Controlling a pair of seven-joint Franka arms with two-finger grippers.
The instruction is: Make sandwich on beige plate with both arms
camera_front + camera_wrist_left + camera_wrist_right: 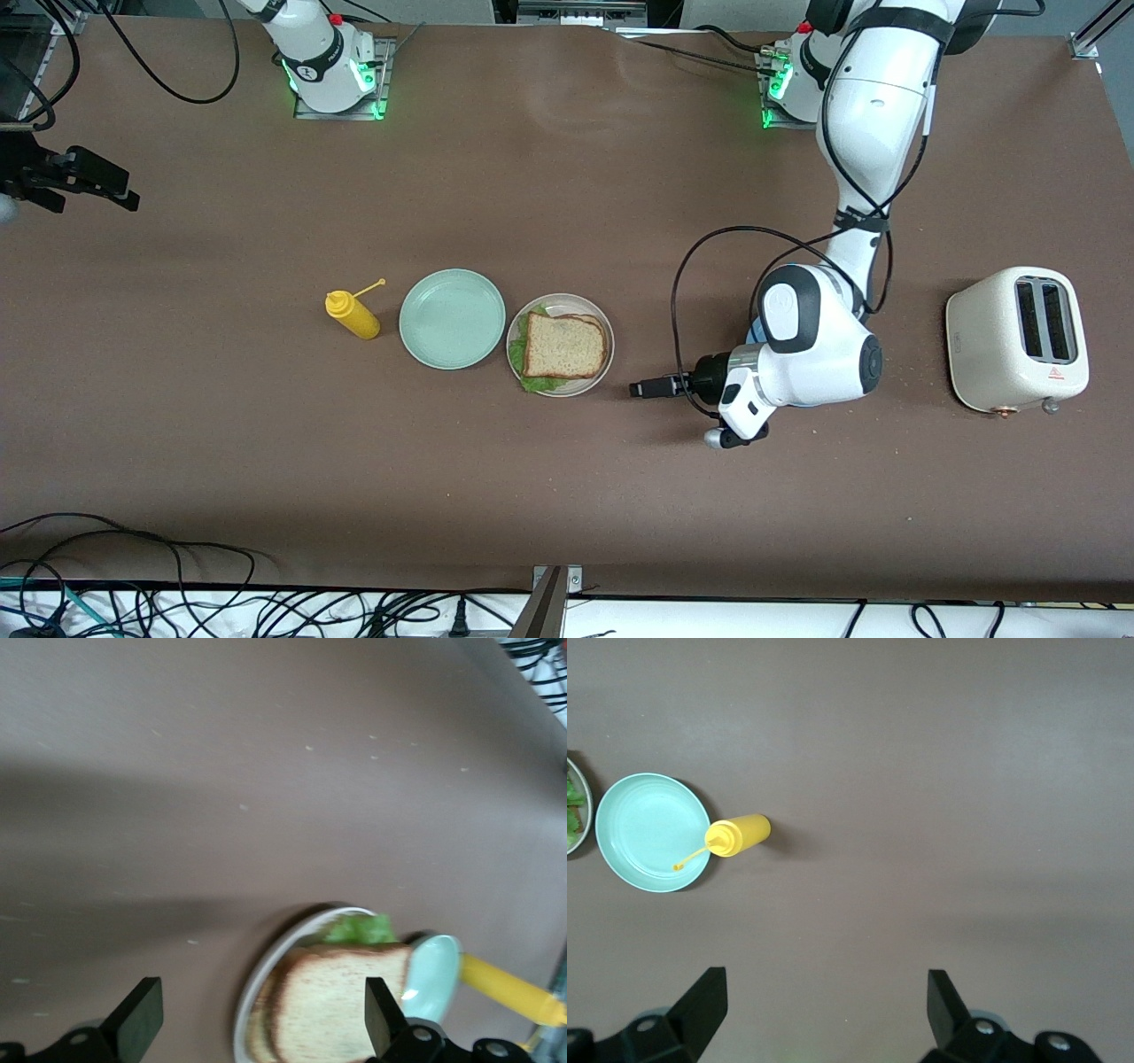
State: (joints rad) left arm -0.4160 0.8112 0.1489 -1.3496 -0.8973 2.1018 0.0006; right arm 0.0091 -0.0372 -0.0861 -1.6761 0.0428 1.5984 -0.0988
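Observation:
The sandwich (565, 346) lies on the beige plate (586, 305) at mid table: a brown-crusted bread slice on top, with green lettuce (534, 383) sticking out at the edge. My left gripper (649, 387) hangs low beside the plate, toward the left arm's end, open and holding nothing. The left wrist view shows the sandwich (341, 997) and the plate's rim (255, 981) ahead of the left gripper (263, 1010), whose fingers stand wide apart. My right gripper (89, 184) waits up over the right arm's end of the table. The right gripper (824, 988) is open and holds nothing.
A mint-green plate (452, 319) sits beside the beige one, toward the right arm's end. A yellow mustard bottle (354, 316) lies next to it. A cream toaster (1017, 339) stands at the left arm's end. A blue edge (752, 334) peeks from under the left arm.

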